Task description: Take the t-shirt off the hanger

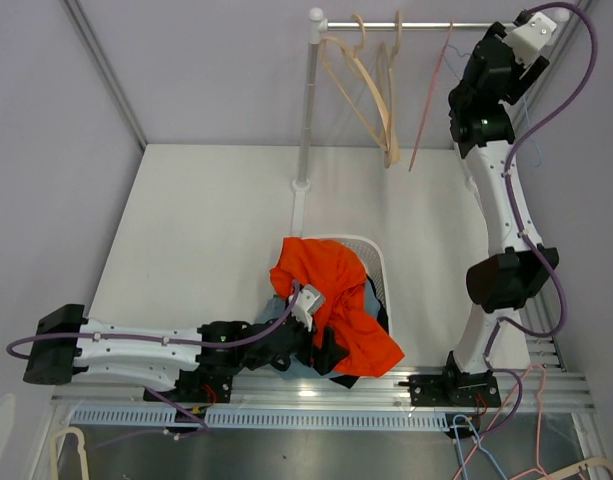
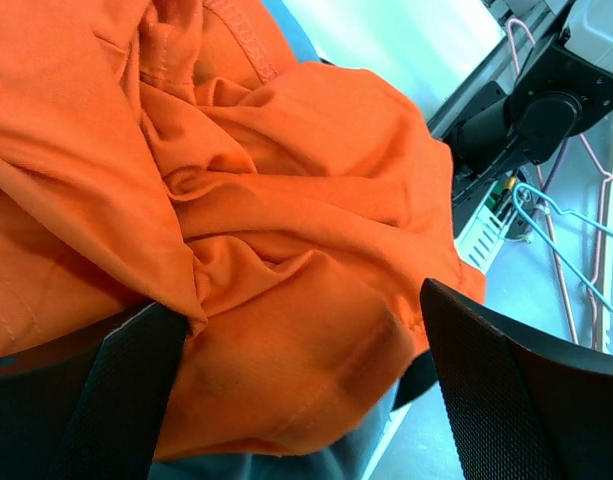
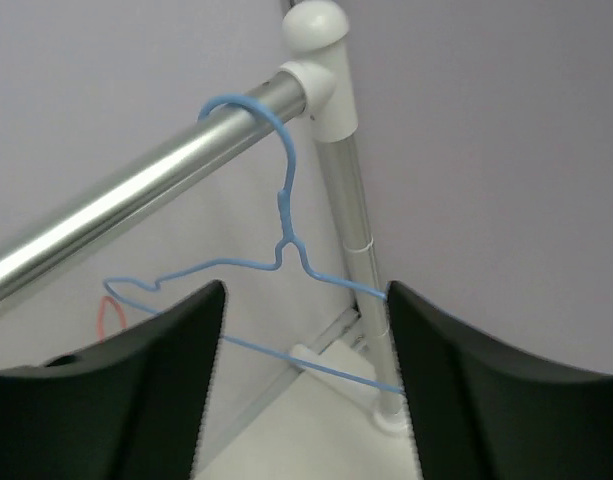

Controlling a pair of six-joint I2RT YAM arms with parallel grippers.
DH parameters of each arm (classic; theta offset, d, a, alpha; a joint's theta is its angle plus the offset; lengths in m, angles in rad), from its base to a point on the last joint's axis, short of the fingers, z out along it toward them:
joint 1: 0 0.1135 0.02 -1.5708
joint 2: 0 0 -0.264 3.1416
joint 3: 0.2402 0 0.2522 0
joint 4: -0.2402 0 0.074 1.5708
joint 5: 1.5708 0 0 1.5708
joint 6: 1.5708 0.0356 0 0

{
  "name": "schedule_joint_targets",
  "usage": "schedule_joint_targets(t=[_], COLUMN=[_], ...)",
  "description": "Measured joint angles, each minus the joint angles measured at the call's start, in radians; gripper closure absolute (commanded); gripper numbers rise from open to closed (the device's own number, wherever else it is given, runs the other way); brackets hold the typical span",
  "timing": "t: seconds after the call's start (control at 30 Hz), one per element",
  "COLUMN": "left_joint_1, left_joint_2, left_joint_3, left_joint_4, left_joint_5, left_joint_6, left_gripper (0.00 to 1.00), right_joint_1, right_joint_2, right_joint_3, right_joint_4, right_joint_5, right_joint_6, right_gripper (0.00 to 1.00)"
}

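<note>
The orange t-shirt (image 1: 331,290) lies crumpled in a white basket (image 1: 378,262), off any hanger. My left gripper (image 1: 324,348) hovers low over it at the basket's near side. In the left wrist view the left gripper (image 2: 306,345) stands wide open, with folds of the orange t-shirt (image 2: 276,220) beneath and between the fingers, not pinched. My right gripper (image 1: 491,50) is raised to the rail's right end. In the right wrist view the right gripper (image 3: 304,350) is open. A thin blue hanger (image 3: 286,215) hangs bare from the rail (image 3: 136,200) just beyond its fingers.
Several wooden hangers (image 1: 371,90) and a pink wire hanger (image 1: 431,100) hang on the rail. Its left post (image 1: 306,120) stands on the table behind the basket. A grey-blue garment (image 2: 286,465) lies under the shirt. Loose hangers (image 1: 486,445) lie below the near edge.
</note>
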Motion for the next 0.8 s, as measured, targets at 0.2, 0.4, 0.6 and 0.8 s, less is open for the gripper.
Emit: schedule_joint_targets(t=[0.2,0.4,0.6,0.8], left_joint_1=[-0.047,-0.068,-0.069,-0.070], left_joint_2=[-0.005,-0.005,-0.059,-0.229], left_joint_3=[0.024,0.108,0.250,0.360], left_joint_4=[-0.036,-0.172,-0.355,-0.494], left_joint_5=[-0.041,-0.082,-0.149,-0.253], left_joint_6=[0.000,-0.003,0.010,0.059], left_gripper=[0.00,0.00,0.01,0.01], right_joint_1=[0.015,0.104,0.237,0.282], right_joint_2=[-0.245,-0.503,-0.813,-1.013], right_joint_3=[-0.166,-0.371,-0.716,-0.932], right_joint_4=[-0.125,-0.285,-0.417,-0.568], right_joint_5=[-0.072,-0.107,-0.131,-0.182], right_joint_6=[0.096,0.177,0.314,0.464], right_gripper=[0.01,0.01,0.01,0.00])
